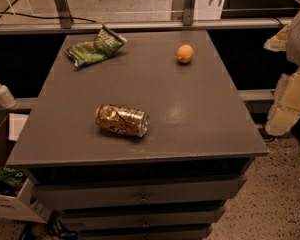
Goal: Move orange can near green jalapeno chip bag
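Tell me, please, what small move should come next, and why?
Probably bring the gripper, hanging right of the table, over the can: it lies on its side near the front, apart from the chip bag at the back left.

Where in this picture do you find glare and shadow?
Camera view: dim, warm light; glare on the orange can and the table; a shadow under the green jalapeno chip bag; the gripper, at the right edge off the table, is lit pale.

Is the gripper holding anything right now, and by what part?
Nothing seen held. The gripper hangs beyond the table's right side, apart from everything; the orange can lies on its side on the table.
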Controlling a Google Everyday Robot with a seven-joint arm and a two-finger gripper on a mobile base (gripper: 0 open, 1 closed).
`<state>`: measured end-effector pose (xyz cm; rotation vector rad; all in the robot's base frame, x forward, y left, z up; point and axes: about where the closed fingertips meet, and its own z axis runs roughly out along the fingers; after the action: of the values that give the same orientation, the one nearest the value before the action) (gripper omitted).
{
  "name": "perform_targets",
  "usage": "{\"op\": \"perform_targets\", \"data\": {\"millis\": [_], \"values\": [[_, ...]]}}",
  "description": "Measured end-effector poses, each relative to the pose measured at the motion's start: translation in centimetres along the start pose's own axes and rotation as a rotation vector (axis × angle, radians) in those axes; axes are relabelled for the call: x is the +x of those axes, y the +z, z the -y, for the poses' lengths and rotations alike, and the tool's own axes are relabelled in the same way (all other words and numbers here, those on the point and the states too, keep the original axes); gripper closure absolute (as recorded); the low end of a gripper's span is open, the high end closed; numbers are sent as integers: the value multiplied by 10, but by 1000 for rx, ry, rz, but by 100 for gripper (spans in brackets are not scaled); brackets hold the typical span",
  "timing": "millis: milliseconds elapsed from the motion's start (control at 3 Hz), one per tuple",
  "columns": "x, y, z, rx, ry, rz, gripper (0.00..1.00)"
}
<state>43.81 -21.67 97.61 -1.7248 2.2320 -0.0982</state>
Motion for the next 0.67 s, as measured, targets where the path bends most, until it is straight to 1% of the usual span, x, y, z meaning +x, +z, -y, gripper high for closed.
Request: {"op": "perform_targets", "data": {"millis": [333, 667], "values": [[0, 0, 0, 0, 0, 0, 0], [-17, 8, -2, 6, -21, 56, 0]]}}
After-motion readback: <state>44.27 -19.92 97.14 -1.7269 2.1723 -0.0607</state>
